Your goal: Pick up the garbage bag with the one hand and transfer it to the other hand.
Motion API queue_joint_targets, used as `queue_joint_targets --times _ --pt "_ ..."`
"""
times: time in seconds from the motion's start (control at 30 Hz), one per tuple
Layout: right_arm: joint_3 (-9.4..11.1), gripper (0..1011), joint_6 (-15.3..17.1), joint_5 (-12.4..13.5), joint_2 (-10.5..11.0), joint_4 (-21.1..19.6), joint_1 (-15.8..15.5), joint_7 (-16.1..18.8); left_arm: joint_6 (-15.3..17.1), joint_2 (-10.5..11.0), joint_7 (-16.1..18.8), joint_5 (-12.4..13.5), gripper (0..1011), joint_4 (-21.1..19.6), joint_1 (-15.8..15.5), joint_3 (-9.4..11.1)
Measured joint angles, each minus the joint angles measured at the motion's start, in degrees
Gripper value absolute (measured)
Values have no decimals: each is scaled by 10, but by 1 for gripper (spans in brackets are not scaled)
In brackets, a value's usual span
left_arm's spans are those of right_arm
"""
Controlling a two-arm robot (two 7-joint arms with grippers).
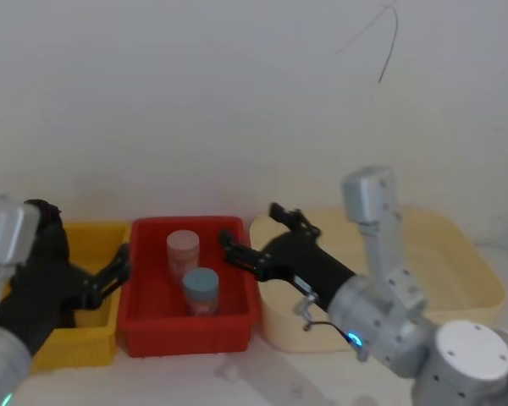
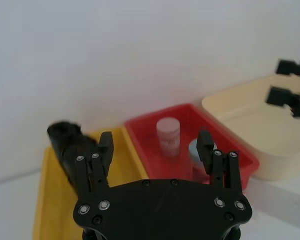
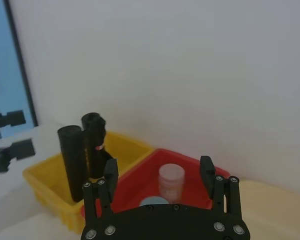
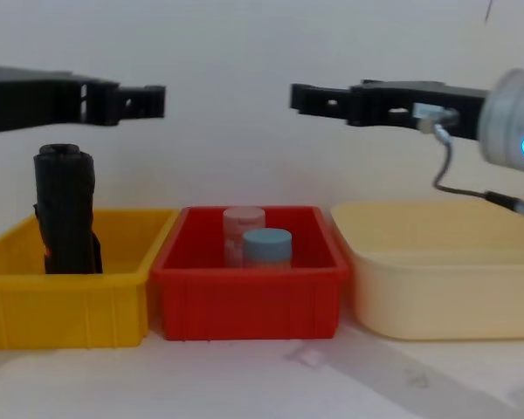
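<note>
Chest view: the yellow bin (image 4: 79,301) sits at the lower left of the frame, and black rolled material stands upright in it, rising well over the rim.
Garbage bag: in the right wrist view the garbage bag (image 3: 94,140) is the roll with the small red mark, left of centre. The second roll (image 3: 72,160) stands close against it.
Left gripper: the left gripper (image 4: 153,100) hangs at the upper left of the chest view. Its jaws are spread wide, with nothing between them.
Bag against the jaws: the bag is lower than the fingertips and to their left in the chest view, so it is not yet between the jaws.
Right gripper: the right gripper (image 4: 299,96) hangs right of centre, high above the red bin (image 4: 244,301). Its jaws are also spread and empty.
Handling: probably light and rather stiff as a tight roll. The smooth plastic may slip.
Where to hold: I would grip the upper part, above the rim. The lower part then stays free for the other gripper. The neighbouring roll leaves little room for a finger.
</note>
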Motion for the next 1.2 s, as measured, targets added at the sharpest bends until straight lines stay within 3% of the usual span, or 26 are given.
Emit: queue_joint_targets --times 0.23,0.5,0.87,1.2 --pt "-32 1001 13 -19 -17 49 56 16 -9 4 -2 -22 1001 -27 65 -37" --pt "-50 1002 18 -32 -38 92 94 21 -41 8 -26 -46 1001 -24 95 -70" --pt "-64 1001 27 -49 -48 126 114 23 -58 30 -93 -74 1001 20 76 -87" --pt "-64 1001 37 -53 -45 132 112 27 -33 57 -130 -76 1001 57 42 -84"
